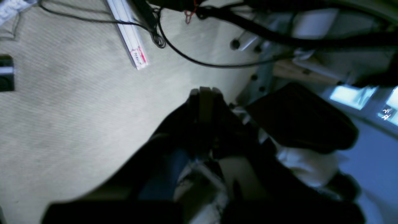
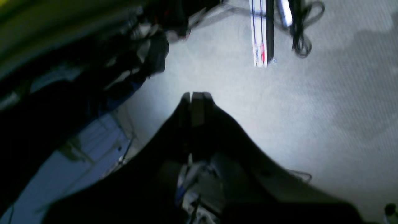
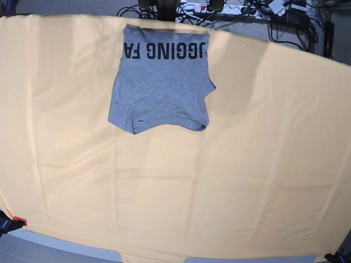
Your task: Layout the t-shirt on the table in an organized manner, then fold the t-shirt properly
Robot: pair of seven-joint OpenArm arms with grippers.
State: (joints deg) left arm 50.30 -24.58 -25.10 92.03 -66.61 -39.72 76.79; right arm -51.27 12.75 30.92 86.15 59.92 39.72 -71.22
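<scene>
The grey t-shirt lies in a compact folded shape at the far edge of the table, with upside-down black lettering along its far side. Neither arm shows in the base view. In the left wrist view, my left gripper is shut with nothing in it, hanging over grey carpet floor. My right gripper is likewise shut and empty above the carpet in the right wrist view. The t-shirt appears in neither wrist view.
A power strip and tangled cables sit behind the table's far edge. A white rail and black cables lie on the floor; the rail also shows in the right wrist view. A red clamp holds the cloth's front left corner.
</scene>
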